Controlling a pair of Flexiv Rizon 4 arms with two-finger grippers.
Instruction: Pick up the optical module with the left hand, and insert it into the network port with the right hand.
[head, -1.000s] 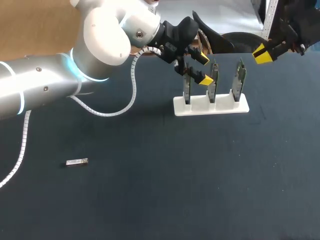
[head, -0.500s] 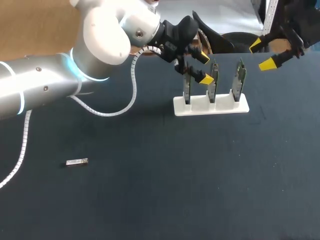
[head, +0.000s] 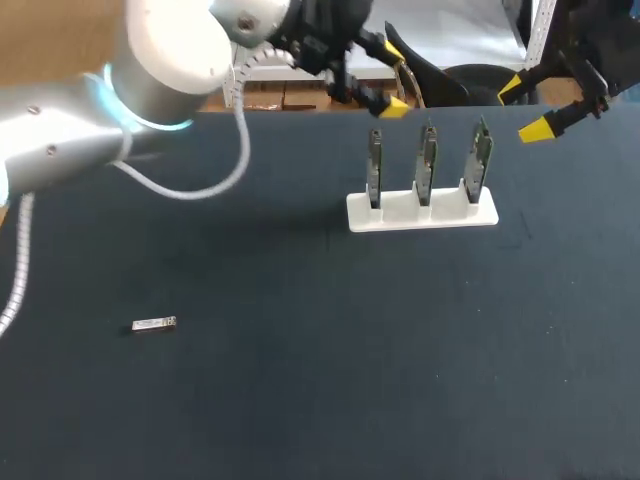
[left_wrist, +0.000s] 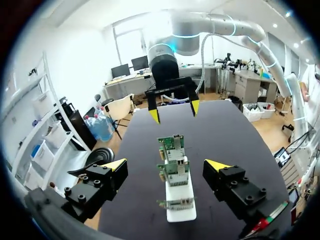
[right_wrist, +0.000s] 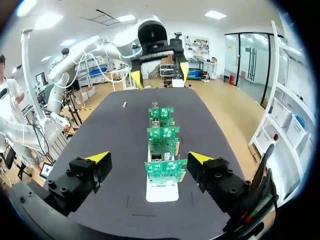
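The optical module (head: 154, 324), a small silver bar, lies on the dark table at the front left, far from both grippers; across the table it shows again (right_wrist: 124, 104). Three upright green circuit boards (head: 426, 160) stand in a white holder (head: 422, 212) at the back middle. My left gripper (head: 384, 74) hangs open above and behind the leftmost board, touching nothing. My right gripper (head: 525, 108) is open to the right of the holder, empty. Each wrist view looks along the row of boards (left_wrist: 175, 171) (right_wrist: 162, 169), between its own open gripper (left_wrist: 166, 165) (right_wrist: 149, 158), at the other gripper (left_wrist: 172, 107) (right_wrist: 159, 70).
The table (head: 320, 400) is a dark mat with bare room across the front and middle. The left arm's white cable (head: 200, 190) hangs over the back left. The table's far edge runs just behind the holder.
The right gripper has gone from nearly shut to wide open. The left gripper has lifted up and back, away from the leftmost board, and the left arm has swung upward.
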